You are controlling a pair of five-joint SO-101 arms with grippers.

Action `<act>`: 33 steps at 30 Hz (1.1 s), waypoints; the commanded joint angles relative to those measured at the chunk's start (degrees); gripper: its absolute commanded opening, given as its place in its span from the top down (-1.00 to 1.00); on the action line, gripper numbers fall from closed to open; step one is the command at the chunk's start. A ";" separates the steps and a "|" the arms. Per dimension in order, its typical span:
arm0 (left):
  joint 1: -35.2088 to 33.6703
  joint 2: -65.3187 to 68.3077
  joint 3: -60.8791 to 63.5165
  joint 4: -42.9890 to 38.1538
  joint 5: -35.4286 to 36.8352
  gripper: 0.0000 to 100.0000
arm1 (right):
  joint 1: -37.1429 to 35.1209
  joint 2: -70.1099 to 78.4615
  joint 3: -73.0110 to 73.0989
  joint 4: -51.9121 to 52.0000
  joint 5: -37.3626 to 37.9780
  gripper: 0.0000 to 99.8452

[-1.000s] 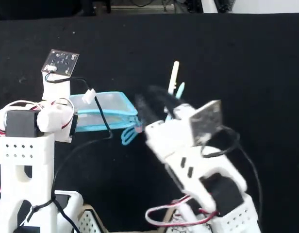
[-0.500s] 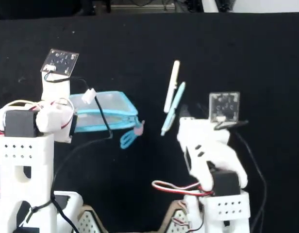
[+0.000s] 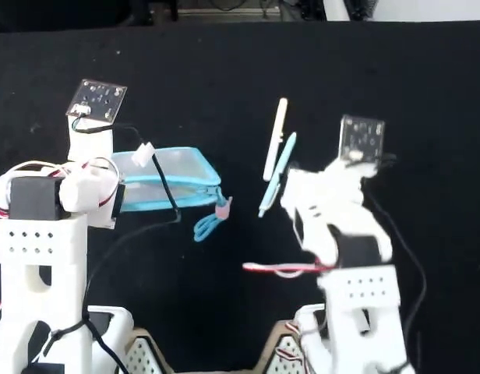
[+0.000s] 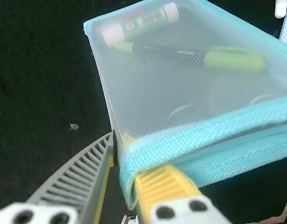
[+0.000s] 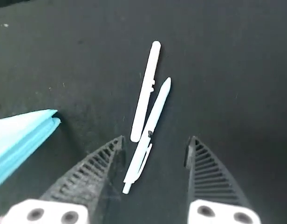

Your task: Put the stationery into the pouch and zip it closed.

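A light-blue mesh pouch [image 3: 168, 178] lies at the left of the table, with a pink zip pull [image 3: 222, 209] and a blue strap [image 3: 205, 226] at its right end. Through the mesh [image 4: 181, 84] I see a glue stick [image 4: 139, 21] and a green marker [image 4: 234, 59]. My left gripper [image 4: 120, 140] is shut on the pouch's teal zip edge at its left end. A white pen [image 3: 275, 139] [image 5: 144, 91] and a pale blue pen [image 3: 277, 175] [image 5: 157, 109] lie side by side to the right of the pouch. My right gripper [image 5: 156, 140] hangs open above the near end of the blue pen.
The table is covered in black cloth [image 3: 427, 93]. The pouch's corner [image 5: 22, 135] lies close beside the right gripper. Both arm bases stand at the near edge, with a red and white cable [image 3: 283, 269] looping out from the right arm.
The right arm has swung away from the pouch's zip end to the right and now stands over the two pens. The strap shifted slightly. The left arm and pouch stayed put.
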State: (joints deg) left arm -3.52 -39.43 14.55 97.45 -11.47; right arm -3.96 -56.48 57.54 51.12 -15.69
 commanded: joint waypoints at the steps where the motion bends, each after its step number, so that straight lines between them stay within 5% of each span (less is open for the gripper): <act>1: 0.75 0.00 0.13 -0.44 0.62 0.94 | 0.62 8.84 -7.16 -1.23 -4.66 0.58; 33: 0.75 0.00 0.13 -0.44 0.62 0.94 | 4.04 75.21 -57.63 -0.53 -10.90 0.69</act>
State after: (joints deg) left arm -3.52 -39.43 14.55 97.45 -11.47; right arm -0.79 16.57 6.29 51.03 -26.07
